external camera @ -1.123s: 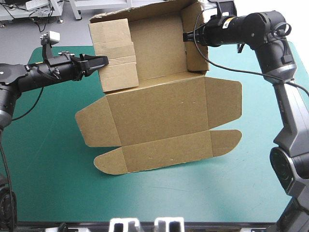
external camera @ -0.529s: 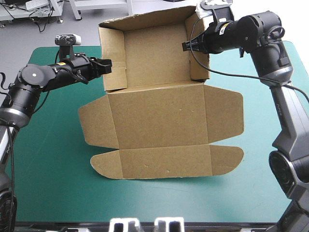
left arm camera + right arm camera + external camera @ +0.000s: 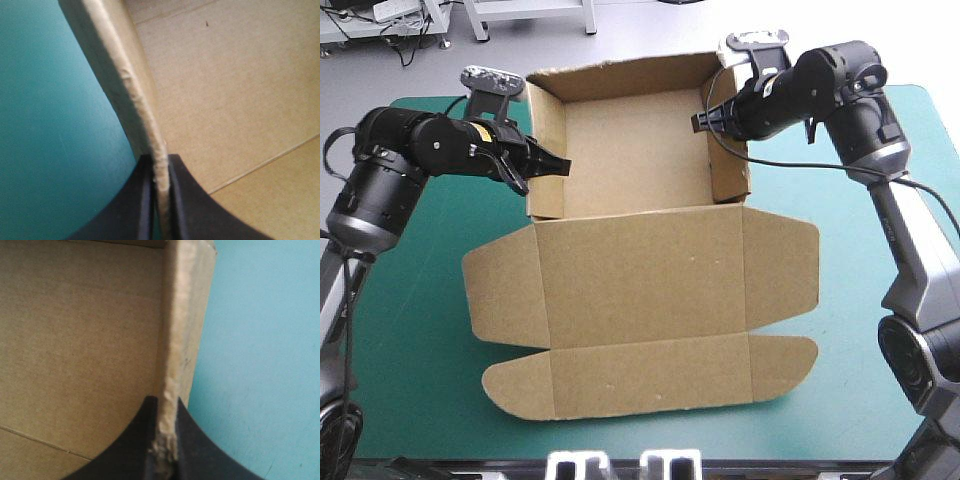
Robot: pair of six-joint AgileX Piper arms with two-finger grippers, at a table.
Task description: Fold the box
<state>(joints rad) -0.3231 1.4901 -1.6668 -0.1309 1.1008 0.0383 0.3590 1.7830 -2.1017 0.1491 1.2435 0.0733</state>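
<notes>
The left gripper is clamped on the left wall of the box, the right gripper on its right wall. The box is held in the air above the teal-green cover, tray raised, lid hanging at a slant. Wall-forming seems in hand; next, the walls should be seated squarely.

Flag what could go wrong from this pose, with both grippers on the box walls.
1. The right gripper pinches only the rim of the right wall, and the board edge in its grip looks frayed; it may crush further or slip.
2. The left gripper likewise holds just the thin rim of the left wall; uneven arm motion could twist the box or spring the walls.
3. The lid hangs at a slant above the teal-green cover; lowering could snag it.
</notes>
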